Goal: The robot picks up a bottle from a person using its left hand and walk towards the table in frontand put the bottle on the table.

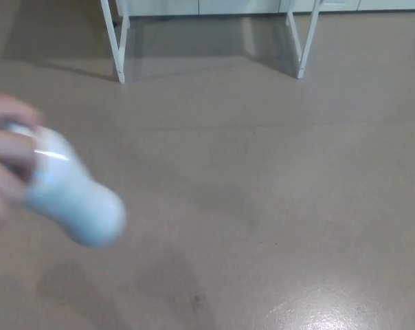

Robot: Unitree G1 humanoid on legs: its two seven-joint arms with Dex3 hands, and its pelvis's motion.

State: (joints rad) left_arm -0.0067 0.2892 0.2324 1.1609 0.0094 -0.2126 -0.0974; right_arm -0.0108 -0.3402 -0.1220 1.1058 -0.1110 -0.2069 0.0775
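A blurred whitish bottle [73, 192] is tilting down-right in a person's hand [5, 161] at the left edge. The white-legged table [113, 48] is standing well beyond.

Looks like a plain indoor work room, perhaps a lab or a test hall; cannot be told more closely. Shows a wide stretch of smooth grey-brown hard floor [276, 179], glossy enough to throw back a white patch of glare [324, 313] at the lower right. Shows at the top thin white metal table legs [117, 55] in two sets, standing well apart on that floor, and behind them a row of flat pale panels [228, 5] split by vertical seams, like cabinet fronts or wall boards.
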